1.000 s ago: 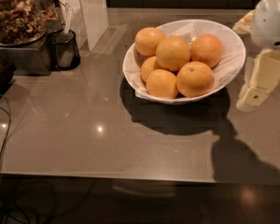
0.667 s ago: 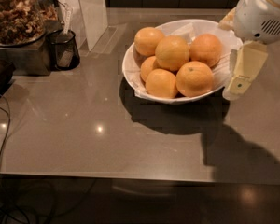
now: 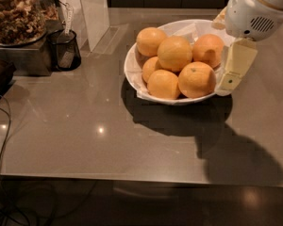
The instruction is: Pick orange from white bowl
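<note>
Nothing is picked yet: the round yellow-orange orange [image 3: 207, 48] lies with the others in the wide glossy white bowl [image 3: 129, 72] on the grey tabletop [image 3: 85, 140], while the white-and-cream gripper [image 3: 229, 55] hangs at the bowl's right rim, fingers [image 3: 238, 62] apart and empty, so grasping and lifting remain.

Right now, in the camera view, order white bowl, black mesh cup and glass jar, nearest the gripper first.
The gripper is at the right side.
1. white bowl, right beside the gripper.
2. black mesh cup, far left.
3. glass jar, top-left corner.
</note>
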`<state>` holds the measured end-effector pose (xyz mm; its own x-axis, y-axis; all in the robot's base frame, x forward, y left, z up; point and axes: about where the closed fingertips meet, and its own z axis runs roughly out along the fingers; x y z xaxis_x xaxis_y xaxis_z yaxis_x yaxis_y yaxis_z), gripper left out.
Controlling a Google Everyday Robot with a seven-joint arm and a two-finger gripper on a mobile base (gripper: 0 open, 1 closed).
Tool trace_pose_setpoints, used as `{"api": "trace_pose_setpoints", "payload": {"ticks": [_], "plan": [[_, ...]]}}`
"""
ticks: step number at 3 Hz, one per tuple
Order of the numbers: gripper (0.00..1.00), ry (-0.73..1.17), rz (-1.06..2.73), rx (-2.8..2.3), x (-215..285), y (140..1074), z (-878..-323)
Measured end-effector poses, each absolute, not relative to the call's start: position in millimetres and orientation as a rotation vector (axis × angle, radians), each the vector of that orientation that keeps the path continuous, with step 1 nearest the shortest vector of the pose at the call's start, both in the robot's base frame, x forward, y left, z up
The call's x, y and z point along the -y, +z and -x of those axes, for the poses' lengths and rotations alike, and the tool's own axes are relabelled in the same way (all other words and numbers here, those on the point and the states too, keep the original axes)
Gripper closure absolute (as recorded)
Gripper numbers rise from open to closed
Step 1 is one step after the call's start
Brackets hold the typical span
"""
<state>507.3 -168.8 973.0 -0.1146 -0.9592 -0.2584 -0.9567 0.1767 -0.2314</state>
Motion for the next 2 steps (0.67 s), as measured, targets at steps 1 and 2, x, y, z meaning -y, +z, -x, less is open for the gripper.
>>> {"api": "trace_pose_setpoints", "payload": {"ticks": [1,2], "plan": [[0.13,-0.010,1.817,-2.114,168.7,973.0,-507.3],[0.11,-0.010,1.817,-2.112,168.2,973.0,-507.6]]}}
